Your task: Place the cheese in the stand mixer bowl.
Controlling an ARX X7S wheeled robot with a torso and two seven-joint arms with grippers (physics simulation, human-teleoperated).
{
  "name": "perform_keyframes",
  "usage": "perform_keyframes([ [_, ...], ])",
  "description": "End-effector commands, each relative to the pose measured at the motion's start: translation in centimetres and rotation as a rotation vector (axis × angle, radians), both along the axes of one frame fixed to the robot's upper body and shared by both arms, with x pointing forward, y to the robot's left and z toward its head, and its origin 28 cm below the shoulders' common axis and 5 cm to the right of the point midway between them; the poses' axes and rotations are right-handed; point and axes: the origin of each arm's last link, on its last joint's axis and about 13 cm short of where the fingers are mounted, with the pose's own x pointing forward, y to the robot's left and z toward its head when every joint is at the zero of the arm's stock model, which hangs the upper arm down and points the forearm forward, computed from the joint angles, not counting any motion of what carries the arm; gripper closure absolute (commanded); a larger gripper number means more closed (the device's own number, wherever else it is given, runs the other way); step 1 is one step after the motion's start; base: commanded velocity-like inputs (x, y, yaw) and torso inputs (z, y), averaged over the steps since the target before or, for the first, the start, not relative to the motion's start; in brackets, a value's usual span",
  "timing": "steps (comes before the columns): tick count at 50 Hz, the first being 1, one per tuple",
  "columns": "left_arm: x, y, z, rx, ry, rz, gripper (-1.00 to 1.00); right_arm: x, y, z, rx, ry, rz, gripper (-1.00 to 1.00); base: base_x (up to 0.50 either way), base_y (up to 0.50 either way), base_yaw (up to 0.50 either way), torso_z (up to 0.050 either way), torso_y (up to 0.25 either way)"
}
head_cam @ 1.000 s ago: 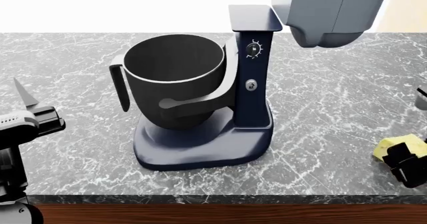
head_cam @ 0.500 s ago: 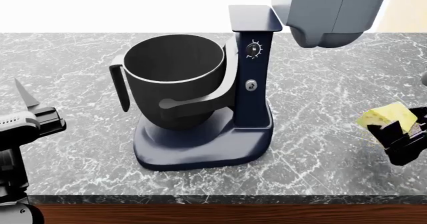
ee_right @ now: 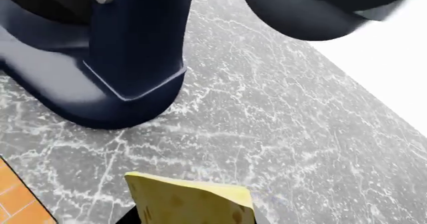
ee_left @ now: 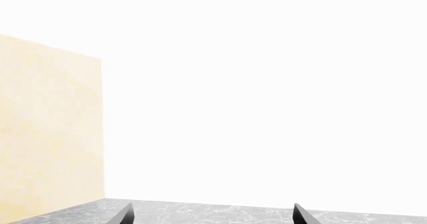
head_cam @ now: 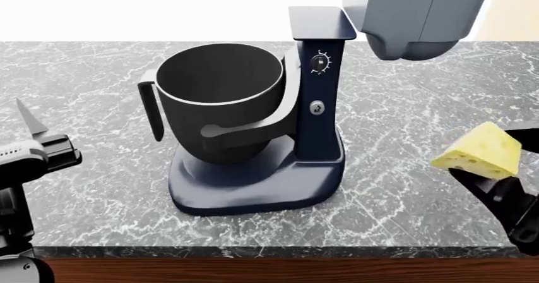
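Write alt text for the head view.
The right tool holds the cheese above a grey marble counter, right of a navy stand mixer whose empty bowl is open. The left tool sits idle at left.

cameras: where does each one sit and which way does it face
Head view: from the robot's head, down over the counter at the stand mixer bowl; left hand and right hand gripping the cheese show.
Left wrist view: near the left hand, level across the counter toward blank white; only fingertips show.
Right wrist view: near the right hand, down at the mixer's base.
Head and right wrist views share the cheese.
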Motion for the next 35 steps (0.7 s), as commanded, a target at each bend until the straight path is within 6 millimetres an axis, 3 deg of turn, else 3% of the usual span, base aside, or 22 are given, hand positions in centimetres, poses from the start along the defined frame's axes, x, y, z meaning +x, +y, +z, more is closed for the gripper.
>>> perform_keyframes([
  [1, -0.2, 0.1, -0.1, -0.046, 0.003, -0.063, -1.00, -2.6, 2.0, 0.4, -0.062, -0.050, 0.169, 1.00, 0.00, 0.00, 0.00, 0.000, 0.000],
  [17, -0.2, 0.1, -0.1, -0.045, 0.005, -0.066, -1.00, -3.2, 6.8, 0.8, -0.038, -0.135, 0.344, 1.00, 0.00, 0.00, 0.00, 0.000, 0.000],
  [28, -0.2, 0.1, -0.3, -0.047, 0.006, -0.066, -1.00, -0.6, 11.0, 0.9, 0.043, -0.202, 0.451, 1.00, 0.00, 0.00, 0.00, 0.000, 0.000],
  [35, -0.3, 0.2, -0.1, -0.046, 0.003, -0.064, -1.00, 0.1, 12.4, 0.4, 0.100, -0.184, 0.500, 1.00, 0.00, 0.00, 0.00, 0.000, 0.000],
])
